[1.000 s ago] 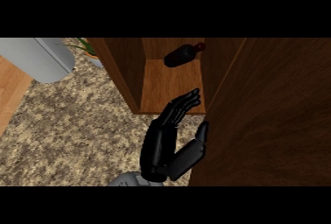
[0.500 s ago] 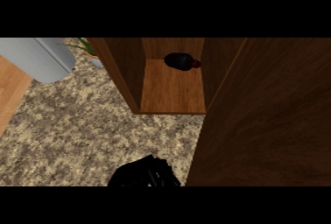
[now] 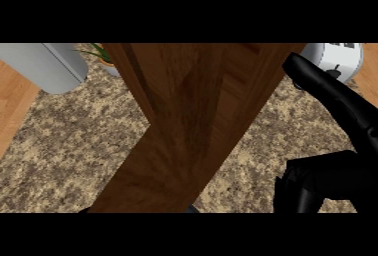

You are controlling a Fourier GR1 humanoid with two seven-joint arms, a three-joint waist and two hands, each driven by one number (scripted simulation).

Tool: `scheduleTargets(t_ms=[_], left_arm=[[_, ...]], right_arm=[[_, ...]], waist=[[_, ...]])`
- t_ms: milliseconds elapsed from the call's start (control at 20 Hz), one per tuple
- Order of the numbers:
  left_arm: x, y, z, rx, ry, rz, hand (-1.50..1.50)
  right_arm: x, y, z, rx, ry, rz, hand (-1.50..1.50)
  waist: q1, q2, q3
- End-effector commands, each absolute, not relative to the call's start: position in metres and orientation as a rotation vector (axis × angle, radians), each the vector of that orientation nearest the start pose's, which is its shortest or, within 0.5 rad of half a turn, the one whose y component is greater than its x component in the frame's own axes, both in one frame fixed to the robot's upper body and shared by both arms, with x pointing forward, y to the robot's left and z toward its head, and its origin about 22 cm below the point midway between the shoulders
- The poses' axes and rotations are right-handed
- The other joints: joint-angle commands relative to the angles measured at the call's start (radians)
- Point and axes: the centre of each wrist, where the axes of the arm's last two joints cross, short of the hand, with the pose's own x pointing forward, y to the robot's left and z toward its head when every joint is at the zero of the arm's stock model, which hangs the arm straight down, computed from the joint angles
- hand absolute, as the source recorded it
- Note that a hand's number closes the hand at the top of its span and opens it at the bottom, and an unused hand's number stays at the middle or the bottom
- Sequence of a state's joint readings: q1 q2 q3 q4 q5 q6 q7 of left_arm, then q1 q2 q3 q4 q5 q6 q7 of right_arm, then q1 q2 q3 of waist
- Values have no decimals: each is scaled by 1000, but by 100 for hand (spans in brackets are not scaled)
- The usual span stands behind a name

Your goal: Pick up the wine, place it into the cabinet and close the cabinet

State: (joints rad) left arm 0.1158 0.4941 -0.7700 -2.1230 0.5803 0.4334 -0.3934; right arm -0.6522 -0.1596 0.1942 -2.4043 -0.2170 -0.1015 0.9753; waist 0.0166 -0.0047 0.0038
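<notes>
The wooden cabinet [image 3: 199, 115] fills the middle of the head view. Its door lies across the opening, so the inside and the wine bottle are hidden. My right hand [image 3: 332, 100] shows at the right, black, with straight fingers [image 3: 299, 67] reaching up beside the cabinet's right edge. It is open and holds nothing. My left hand shows nowhere in the view.
A white toaster [image 3: 338, 59] stands at the back right, just behind my right hand's fingers. A grey appliance [image 3: 40, 67] and a potted plant [image 3: 100, 54] sit at the back left. Speckled granite counter [image 3: 66, 150] lies on both sides of the cabinet.
The cabinet door has swung across the opening, hiding the shelf and the wine bottle. My right hand has come up at the right side of the cabinet.
</notes>
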Motion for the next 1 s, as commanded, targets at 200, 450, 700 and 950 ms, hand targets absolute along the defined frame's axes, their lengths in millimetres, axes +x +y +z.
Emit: scheduleTargets(t_ms=[200, 450, 700, 950], left_arm=[[136, 237, 97, -619, -1874, 69, 150], [132, 285, 92, -538, -1916, 74, 150], [135, 313, 102, -574, -1892, 35, 150], [139, 333, 111, -630, -1868, 2, 150]], right_arm=[[141, -117, 274, 651, -1791, 684, 150], [152, -72, 276, 602, -1776, 794, 150], [175, -22, 288, 554, -1792, 783, 150], [213, 21, 273, 391, -1880, 731, 150]], waist=[[3, -3, -9], [16, -3, -8], [28, -1, -8], [40, 6, -8]])
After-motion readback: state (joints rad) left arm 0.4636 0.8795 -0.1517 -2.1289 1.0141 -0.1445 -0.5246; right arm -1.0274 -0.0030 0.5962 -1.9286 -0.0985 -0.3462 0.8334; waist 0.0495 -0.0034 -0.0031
